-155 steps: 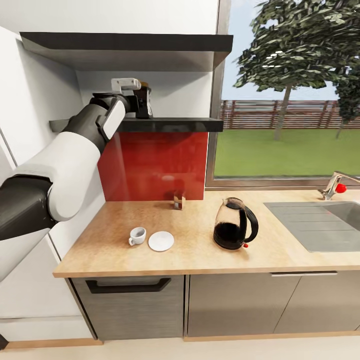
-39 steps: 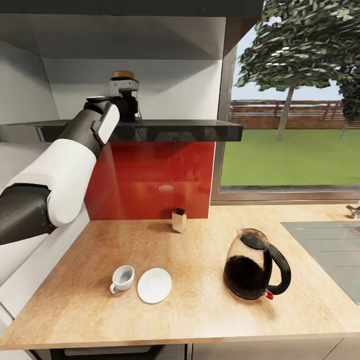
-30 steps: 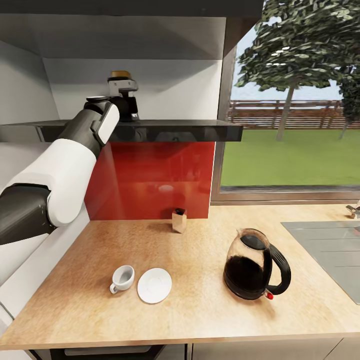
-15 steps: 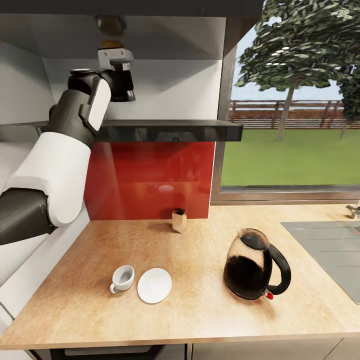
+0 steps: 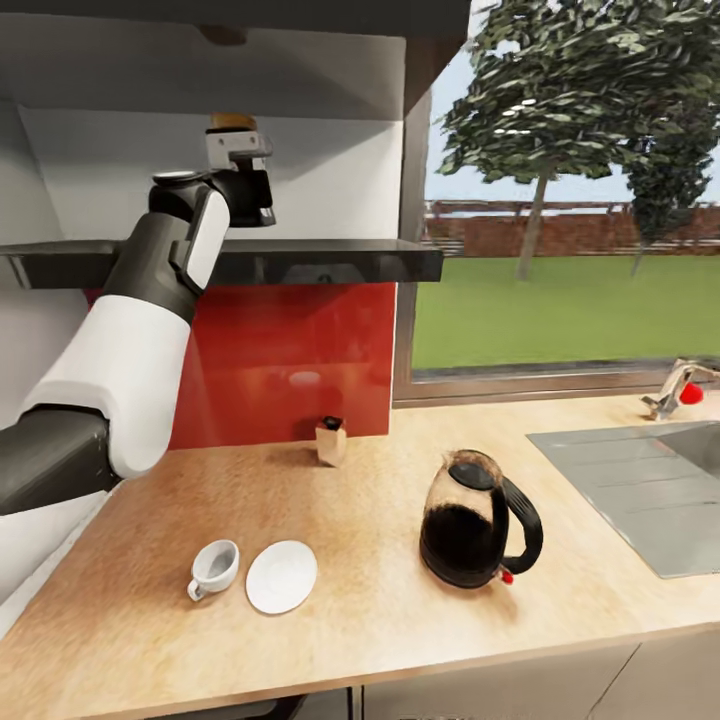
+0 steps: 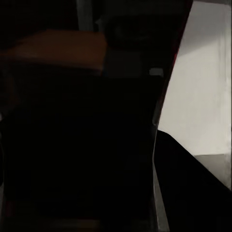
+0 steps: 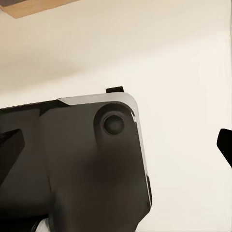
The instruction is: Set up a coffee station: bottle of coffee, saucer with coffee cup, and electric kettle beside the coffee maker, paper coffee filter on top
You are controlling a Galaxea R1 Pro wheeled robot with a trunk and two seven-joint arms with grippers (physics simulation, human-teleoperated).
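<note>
Left gripper is raised above the kitchen shelf, closed around the bottle of coffee, whose brown cap pokes out above the wrist; the jar looks lifted clear of the shelf board, though its base sits behind the gripper body and contact cannot be ruled out. Risk 1: the cap is near the underside of the upper shelf, so any further lift could knock the jar against it and twist it in the grasp. Risk 2: withdrawing toward the room, the jar base could catch the front lip of the kitchen shelf if it drops too soon. Risk 3: a slip here means a fall onto the kitchen shelf just below. The electric kettle stands well apart to the right, and a small brown box sits by the red backsplash. Hard to make out: the left wrist view is nearly black, with only an orange-brown band, probably the cap, so finger placement on the glass is unverified. Right gripper: cannot tell its state; its wrist view shows dark robot housing against pale floor. No coffee maker identified for certain.
</note>
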